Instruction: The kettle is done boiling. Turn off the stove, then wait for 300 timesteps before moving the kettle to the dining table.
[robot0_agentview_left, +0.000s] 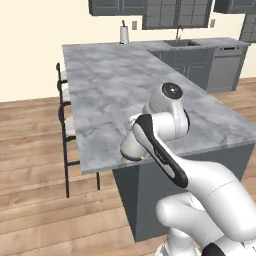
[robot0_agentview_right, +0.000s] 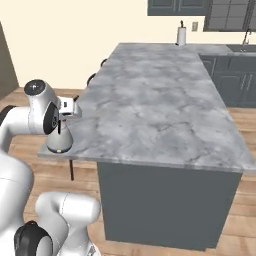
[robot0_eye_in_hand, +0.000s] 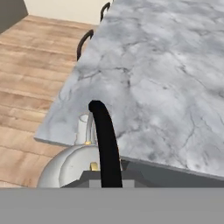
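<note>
The white kettle (robot0_agentview_right: 59, 141) is at the near left corner of the dining table (robot0_agentview_right: 155, 95), a long grey-veined marble slab. I cannot tell whether its base rests on the marble. My gripper (robot0_eye_in_hand: 106, 178) is shut on the kettle's thin black handle (robot0_eye_in_hand: 104, 140) from above. In the hand view the kettle's round white body (robot0_eye_in_hand: 65, 168) sits just below the fingers, over the table's corner (robot0_eye_in_hand: 57, 131). In the left base view my arm hides part of the kettle (robot0_agentview_left: 129, 150). The stove is out of view.
Dark-framed chairs (robot0_agentview_left: 65, 120) stand along the table's left side, also chair backs (robot0_eye_in_hand: 85, 41). A paper towel roll (robot0_agentview_right: 181, 35) stands at the far end. A sink (robot0_agentview_left: 182, 43) and a steel dishwasher (robot0_agentview_left: 225, 67) lie beyond. Wooden floor (robot0_eye_in_hand: 30, 65) lies left of the table.
</note>
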